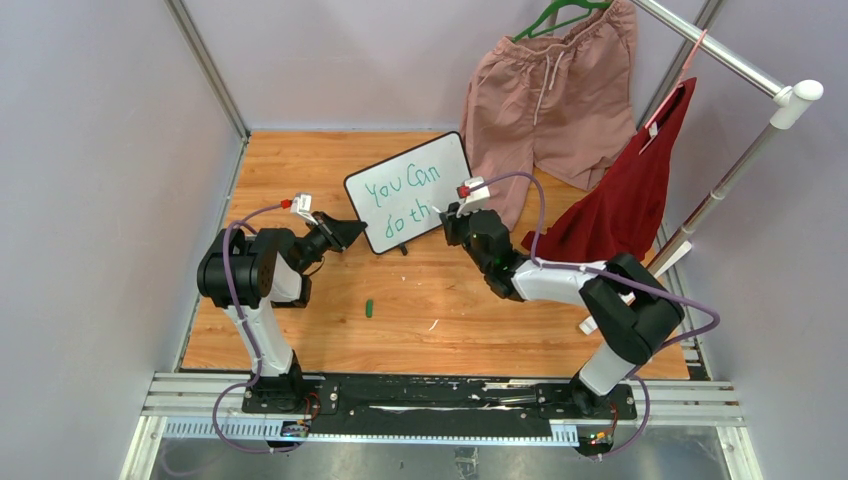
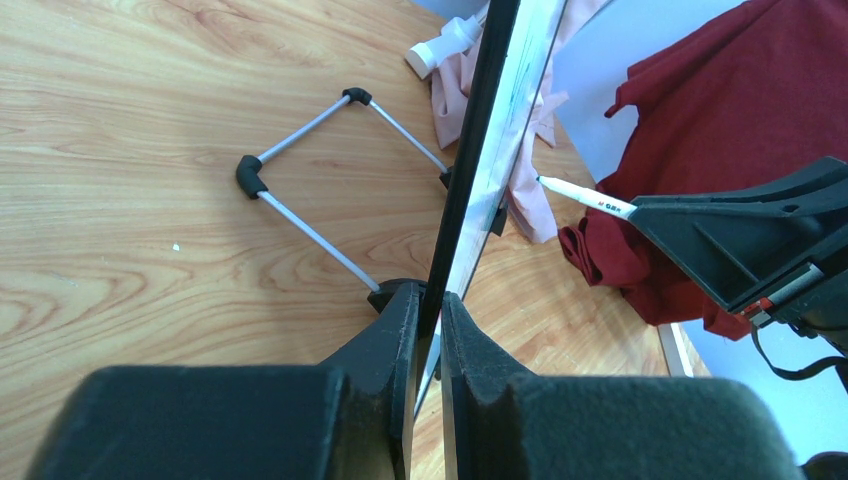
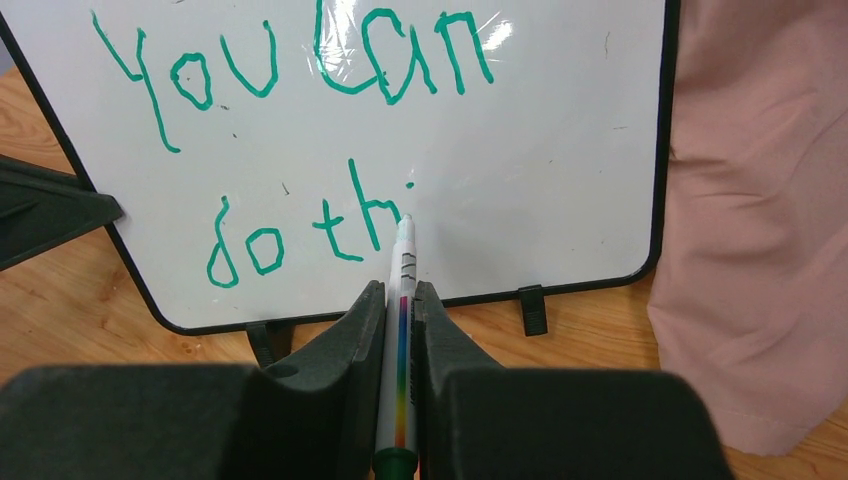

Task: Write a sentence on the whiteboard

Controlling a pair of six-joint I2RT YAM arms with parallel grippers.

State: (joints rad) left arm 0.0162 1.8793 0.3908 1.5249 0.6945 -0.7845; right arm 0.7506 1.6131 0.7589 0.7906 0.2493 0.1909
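The whiteboard (image 1: 410,192) stands tilted on the wooden table, black-framed, with green writing (image 3: 300,150) reading "You Can" above "do thi". My left gripper (image 1: 345,234) is shut on the board's left edge (image 2: 480,170), which I see edge-on in the left wrist view with its wire stand (image 2: 300,175) behind. My right gripper (image 1: 455,215) is shut on a white marker (image 3: 403,300) with a rainbow stripe; its tip is just off the board, just below the dot of the "i". The marker also shows in the left wrist view (image 2: 590,200).
Pink shorts (image 1: 550,95) hang on a green hanger at the back right, beside a dark red garment (image 1: 630,195) on a white rail (image 1: 740,65). A small green marker cap (image 1: 370,308) lies on the table in front of the board.
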